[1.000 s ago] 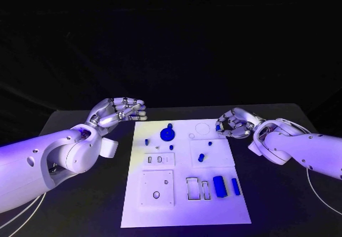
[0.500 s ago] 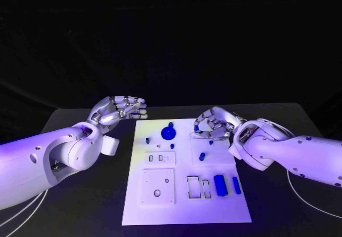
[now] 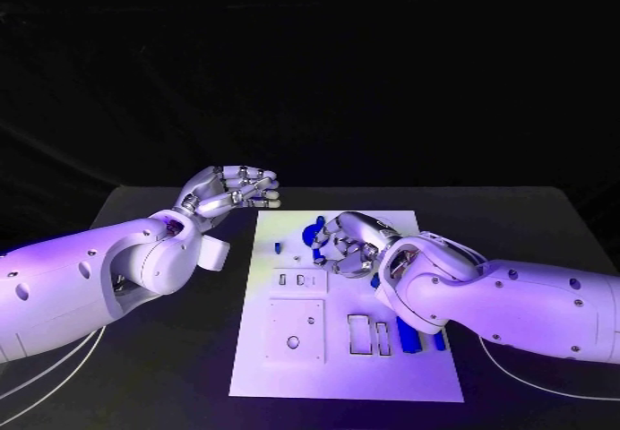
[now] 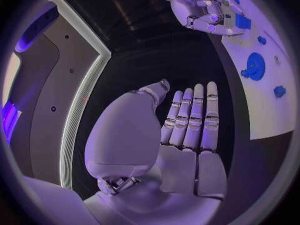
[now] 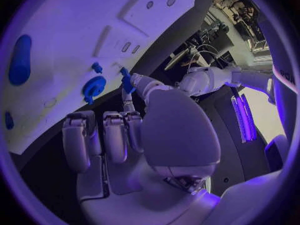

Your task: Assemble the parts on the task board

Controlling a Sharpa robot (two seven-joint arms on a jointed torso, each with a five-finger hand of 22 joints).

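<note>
The white task board (image 3: 300, 358) lies in the middle of the table. My right hand (image 3: 347, 242) hovers over its far middle with fingers curled in and a small blue peg (image 5: 127, 80) held between them and its thumb. A blue disc (image 3: 312, 235) sits just left of that hand. My left hand (image 3: 234, 191) stays off the board's far left corner with its fingers (image 4: 190, 117) straight, side by side and holding nothing. Two blue bars (image 3: 409, 338) lie at the board's right, partly under my right forearm.
The board (image 4: 265, 110) has rectangular slots (image 3: 368, 333) near its middle and a plate with a round hole (image 3: 293, 341) at its near left. My right forearm (image 3: 503, 300) crosses the board's right side. Black table (image 3: 155, 376) surrounds the board.
My right hand has travelled left from the board's far right edge to above its far middle, beside the blue disc. The left hand has barely moved.
</note>
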